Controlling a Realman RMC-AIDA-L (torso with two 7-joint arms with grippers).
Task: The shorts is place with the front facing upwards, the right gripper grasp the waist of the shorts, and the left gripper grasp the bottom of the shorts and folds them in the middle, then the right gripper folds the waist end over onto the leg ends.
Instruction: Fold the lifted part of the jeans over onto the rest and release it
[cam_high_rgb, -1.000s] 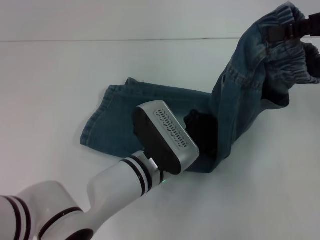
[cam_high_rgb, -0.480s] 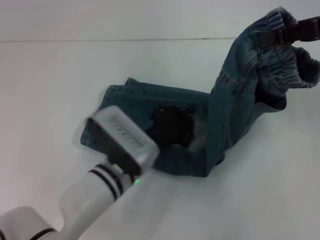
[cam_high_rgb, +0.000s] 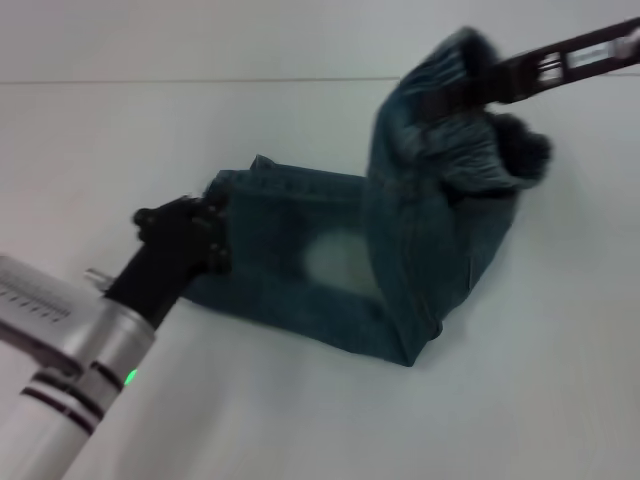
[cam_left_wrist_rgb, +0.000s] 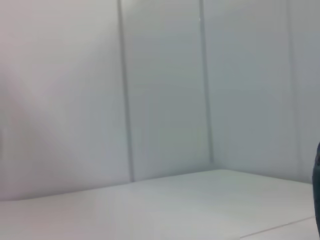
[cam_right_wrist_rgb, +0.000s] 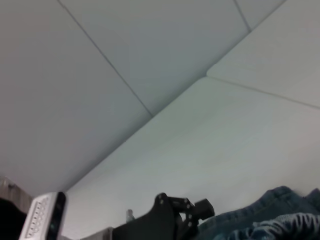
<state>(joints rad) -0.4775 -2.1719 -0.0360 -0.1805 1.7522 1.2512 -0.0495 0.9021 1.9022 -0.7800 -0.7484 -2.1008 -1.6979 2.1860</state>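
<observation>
The denim shorts (cam_high_rgb: 330, 260) lie folded lengthwise on the white table (cam_high_rgb: 300, 400), and the leg ends (cam_high_rgb: 235, 190) point left. My right gripper (cam_high_rgb: 480, 88) comes in from the upper right and is shut on the ruched waist (cam_high_rgb: 450, 120). It holds the waist up in the air above the right half of the shorts. My left gripper (cam_high_rgb: 178, 232) hovers at the left edge, just beside the leg ends and holding nothing. The right wrist view shows the left gripper (cam_right_wrist_rgb: 182, 212) and some denim (cam_right_wrist_rgb: 272, 220) low in the picture.
A pale panelled wall (cam_high_rgb: 200, 40) runs behind the table. The left wrist view shows mostly wall (cam_left_wrist_rgb: 160, 90) and table (cam_left_wrist_rgb: 175, 210), with a sliver of denim (cam_left_wrist_rgb: 317, 190) at one edge.
The right gripper has carried the raised waist leftward, toward the leg ends. The left arm has drawn back to the left, off the middle of the shorts.
</observation>
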